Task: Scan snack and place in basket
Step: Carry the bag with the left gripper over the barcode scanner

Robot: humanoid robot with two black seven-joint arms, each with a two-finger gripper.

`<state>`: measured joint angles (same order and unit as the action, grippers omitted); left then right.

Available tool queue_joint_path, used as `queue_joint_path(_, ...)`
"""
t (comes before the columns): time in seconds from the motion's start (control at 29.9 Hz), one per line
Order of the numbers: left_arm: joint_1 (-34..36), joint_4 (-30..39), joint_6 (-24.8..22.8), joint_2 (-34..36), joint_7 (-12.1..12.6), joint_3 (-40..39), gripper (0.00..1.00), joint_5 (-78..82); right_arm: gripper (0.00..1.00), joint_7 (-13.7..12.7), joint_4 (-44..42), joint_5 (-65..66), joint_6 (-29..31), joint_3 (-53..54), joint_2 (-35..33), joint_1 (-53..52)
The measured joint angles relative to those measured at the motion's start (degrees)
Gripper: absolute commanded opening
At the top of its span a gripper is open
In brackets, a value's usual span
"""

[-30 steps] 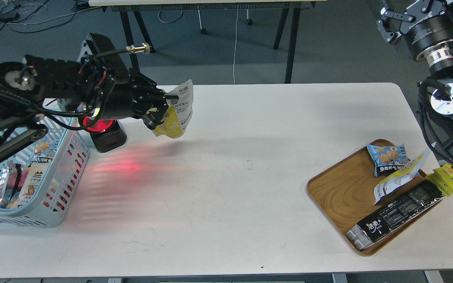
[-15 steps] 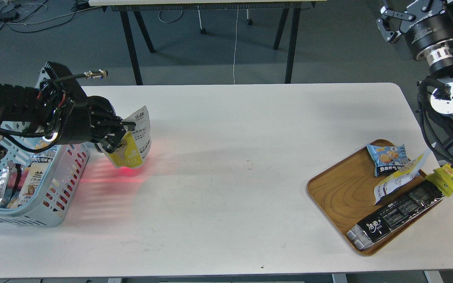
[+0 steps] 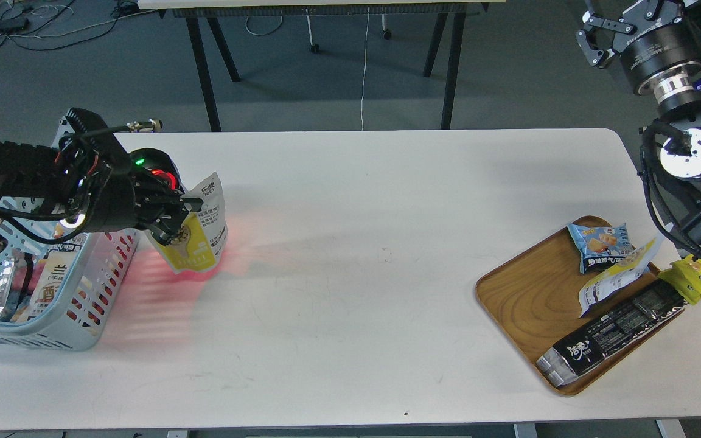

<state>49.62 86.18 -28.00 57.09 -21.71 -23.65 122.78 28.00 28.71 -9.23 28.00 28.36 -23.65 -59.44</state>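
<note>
At the left of the frame the snack (image 3: 199,230), a pouch with a white upper half and a yellow lower half, is held clear of the white table (image 3: 350,292) by the left gripper (image 3: 174,216), whose fingers are pinched on the pouch's left edge. The pouch hangs tilted, its white top leaning toward the upper right, just beside the right wall of the light blue basket (image 3: 92,304), outside it. Red light is cast over the table beneath the pouch and across the basket's slotted side (a black device with a red and a green light (image 3: 154,165) is partly seen behind the gripper). Other packets are lying inside the basket. At the upper right corner of the frame the right gripper (image 3: 621,27) is raised well above the table, with its fingers spread and nothing between them. At the lower right a wooden tray (image 3: 521,298) is set on the table, holding a small blue packet (image 3: 600,243), a white and yellow pouch (image 3: 615,277) and a long black packet (image 3: 612,334); a bright yellow packet (image 3: 694,277) is seen at the tray's right edge.
</note>
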Motion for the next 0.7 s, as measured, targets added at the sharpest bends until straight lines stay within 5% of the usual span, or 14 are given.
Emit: queue_joint_path(0.7,0.5,2.1,0.0,0.1,0.0,-0.5,0.00,0.0,0.97,0.0,0.0,0.0,0.0,-0.1,0.4,-0.5)
